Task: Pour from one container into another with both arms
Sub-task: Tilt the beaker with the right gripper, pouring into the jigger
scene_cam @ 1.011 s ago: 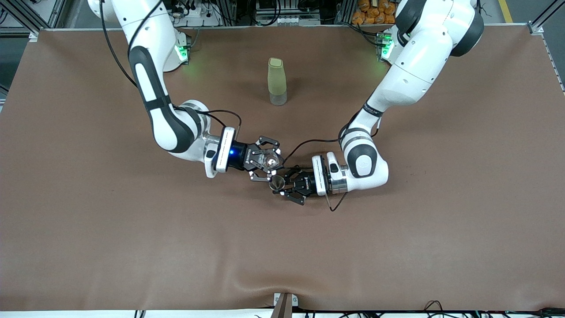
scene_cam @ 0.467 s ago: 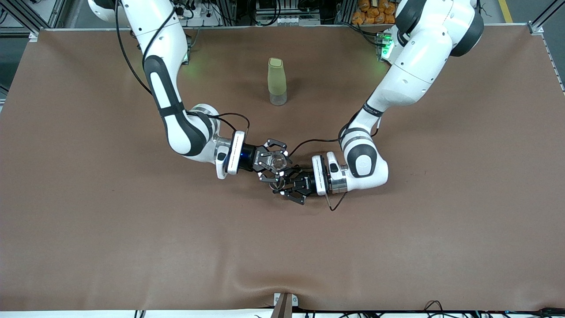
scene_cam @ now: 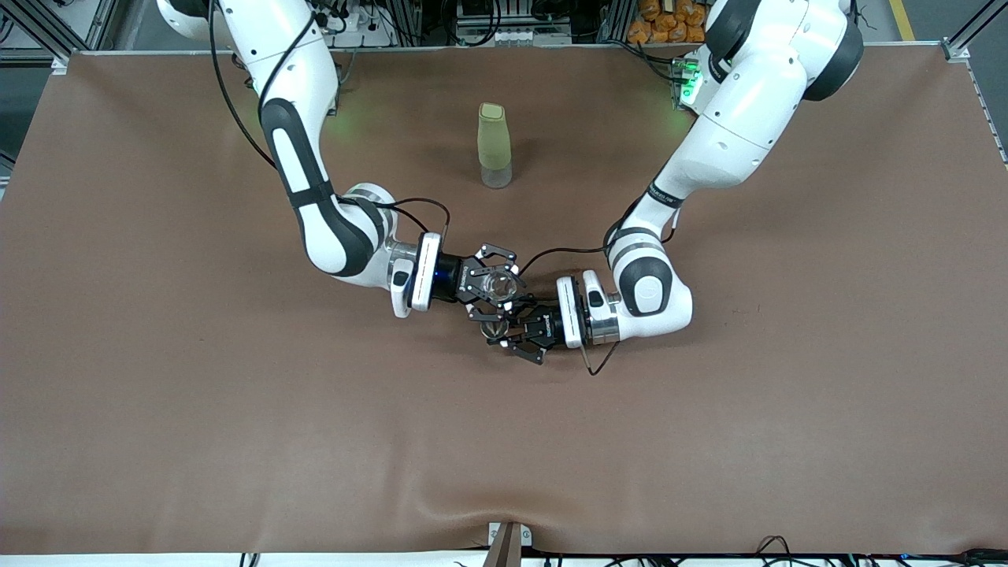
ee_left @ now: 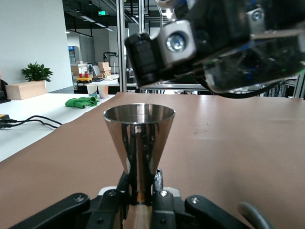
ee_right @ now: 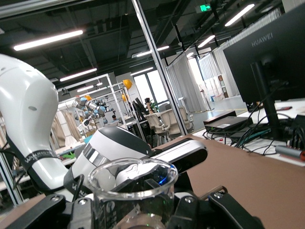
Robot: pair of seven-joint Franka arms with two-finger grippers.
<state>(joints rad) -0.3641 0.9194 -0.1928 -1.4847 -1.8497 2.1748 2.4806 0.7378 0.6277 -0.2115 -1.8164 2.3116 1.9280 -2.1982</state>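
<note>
**Two cups held close, pour under way**

Two grippers meet over the middle of the brown table, each clamped on a small vessel. Nearest the front camera, the left gripper holds a steel cone cup by its narrow stem, upright, mouth open to the top. Its fingers are pinched tight against the stem. Just above and beside it, the right gripper grips a clear glass beaker, tilted toward the steel cup, its rim close to the steel cup's rim.

Judging by this, the vessels are lined up and the tipping has begun. The next move calls for the right wrist to roll the beaker's lip further over the cone's mouth while the left arm holds steady. Whether the beaker has anything in it cannot be told.

Farthest from the camera, a pale green bottle stands alone, untouched.
</note>
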